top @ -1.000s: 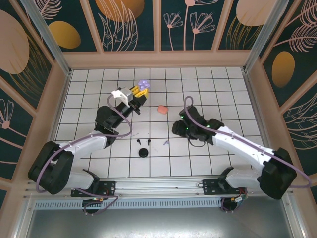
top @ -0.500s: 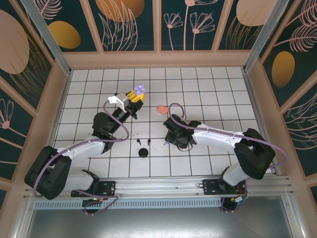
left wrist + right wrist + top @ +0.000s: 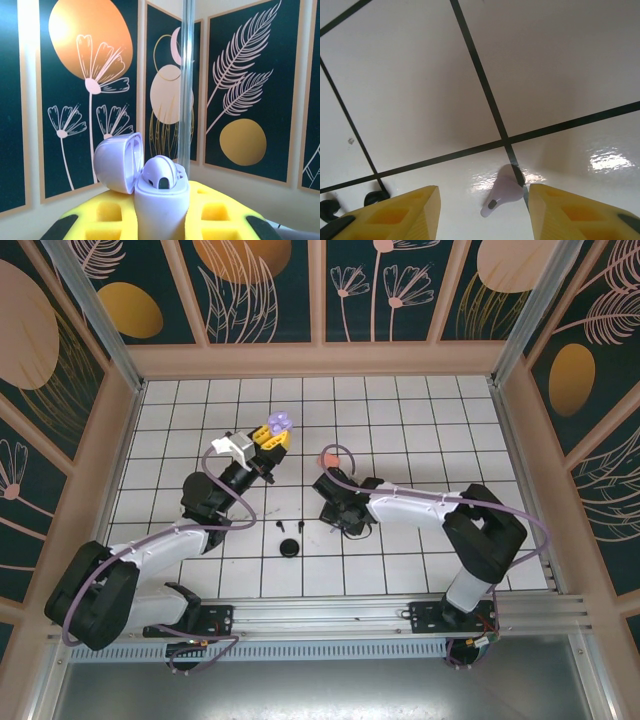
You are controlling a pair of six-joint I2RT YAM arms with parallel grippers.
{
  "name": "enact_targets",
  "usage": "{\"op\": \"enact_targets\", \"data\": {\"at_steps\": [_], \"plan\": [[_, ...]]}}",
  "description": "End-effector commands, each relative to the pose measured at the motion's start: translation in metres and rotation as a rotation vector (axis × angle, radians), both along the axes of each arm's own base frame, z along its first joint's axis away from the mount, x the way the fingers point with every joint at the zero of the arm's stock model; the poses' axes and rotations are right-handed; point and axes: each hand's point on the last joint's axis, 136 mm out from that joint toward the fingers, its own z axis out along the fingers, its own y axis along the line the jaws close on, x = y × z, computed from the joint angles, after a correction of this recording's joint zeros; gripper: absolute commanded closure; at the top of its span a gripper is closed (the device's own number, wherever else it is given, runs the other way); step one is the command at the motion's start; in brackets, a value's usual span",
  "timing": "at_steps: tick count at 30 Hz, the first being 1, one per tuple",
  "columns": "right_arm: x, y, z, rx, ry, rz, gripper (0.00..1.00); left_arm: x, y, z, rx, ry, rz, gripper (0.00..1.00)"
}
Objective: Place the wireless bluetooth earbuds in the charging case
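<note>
One lilac earbud [image 3: 502,191] lay on the white tiled table [image 3: 410,90], against one of the black grid lines, just short of a crossing. It sat between the yellow fingers [image 3: 400,212] of the right gripper [image 3: 484,212], which stood partly apart just above it, touching nothing. Two black earbuds [image 3: 281,526] lay a little to the left of that arm, with a round black case [image 3: 290,547] just nearer the bases. A pink case [image 3: 330,459] rested on the table behind the right wrist, partly crossed by its cable. Farther left and back, the left gripper [image 3: 275,432] was lifted off the table and clamped on the lilac case [image 3: 162,202]. Its lid [image 3: 117,162] was tipped open to the left, and a rounded lilac piece, an earbud by its look, sat in its top.
</note>
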Motion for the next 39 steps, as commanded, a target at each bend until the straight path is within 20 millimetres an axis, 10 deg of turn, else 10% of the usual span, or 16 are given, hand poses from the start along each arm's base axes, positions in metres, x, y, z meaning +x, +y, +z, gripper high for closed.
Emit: {"op": "enact_targets", "data": {"at_steps": [1,39], "plan": [[0.001,0.000,-0.001,-0.016,-0.002,-0.019,0.50,-0.010,0.005,0.013,-0.025,-0.050,-0.015,1.00],[-0.013,-0.008,-0.040,-0.072,0.065,-0.008,0.63,-0.016,0.004,0.018,-0.027,-0.061,-0.035,1.00]]}}
